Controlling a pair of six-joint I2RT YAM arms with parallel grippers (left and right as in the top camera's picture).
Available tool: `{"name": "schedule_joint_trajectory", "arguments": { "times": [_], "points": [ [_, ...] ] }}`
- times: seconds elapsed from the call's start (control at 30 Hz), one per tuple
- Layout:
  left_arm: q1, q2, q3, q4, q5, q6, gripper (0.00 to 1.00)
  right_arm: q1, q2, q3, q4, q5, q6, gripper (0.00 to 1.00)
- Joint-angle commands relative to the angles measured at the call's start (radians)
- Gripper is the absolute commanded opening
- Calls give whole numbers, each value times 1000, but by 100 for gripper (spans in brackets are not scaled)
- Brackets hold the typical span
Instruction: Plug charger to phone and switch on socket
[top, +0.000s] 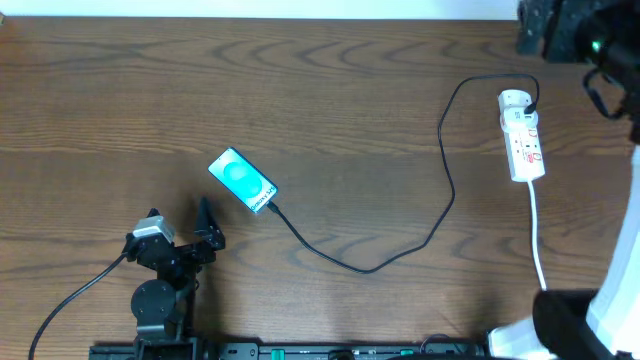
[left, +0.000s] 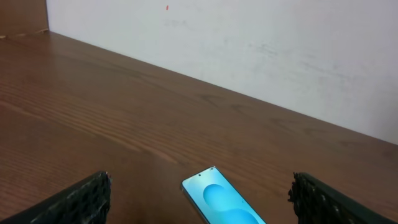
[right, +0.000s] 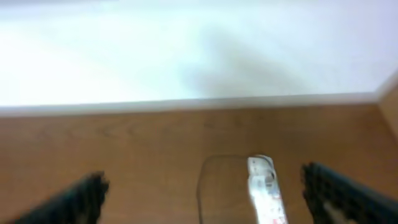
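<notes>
The phone (top: 242, 181) lies flat at the table's left middle, teal screen up. The thin black charger cable (top: 372, 268) meets the phone's lower-right end, loops right and up, and ends at the far end of the white power strip (top: 523, 140) at the right. My left gripper (top: 180, 219) is open and empty just in front of the phone. The left wrist view shows the phone (left: 222, 200) between the spread fingers (left: 199, 184). My right gripper (top: 543, 27) is raised at the far right. The blurred right wrist view shows open fingers (right: 204, 176), the strip (right: 264, 186) and the cable (right: 201, 182).
The strip's white cord (top: 538, 240) runs toward the front right, to the right arm's base (top: 590, 315). The left arm's black cable (top: 70, 300) trails to the front left. A white wall (left: 261, 50) stands behind the table's far edge.
</notes>
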Motion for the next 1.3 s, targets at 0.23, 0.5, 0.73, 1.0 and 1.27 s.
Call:
{"name": "schedule_joint_trajectory", "arguments": {
  "times": [0.23, 0.5, 0.73, 1.0, 1.27],
  "points": [
    [4, -6, -19, -39, -3, 17, 92, 16, -396, -930, 792, -82, 12, 99],
    [4, -6, -19, -39, -3, 17, 92, 42, -635, -1596, 1530, -89, 12, 99],
    [4, -6, -19, -39, -3, 17, 92, 42, -838, -2001, 1758, -14, 12, 99],
    [4, -6, -19, -39, -3, 17, 93, 42, -1135, -2293, 1735, 24, 13, 99],
    [5, -6, -19, -39, -3, 17, 93, 42, -1418, -2366, 1327, 55, 40, 99]
  ]
}}
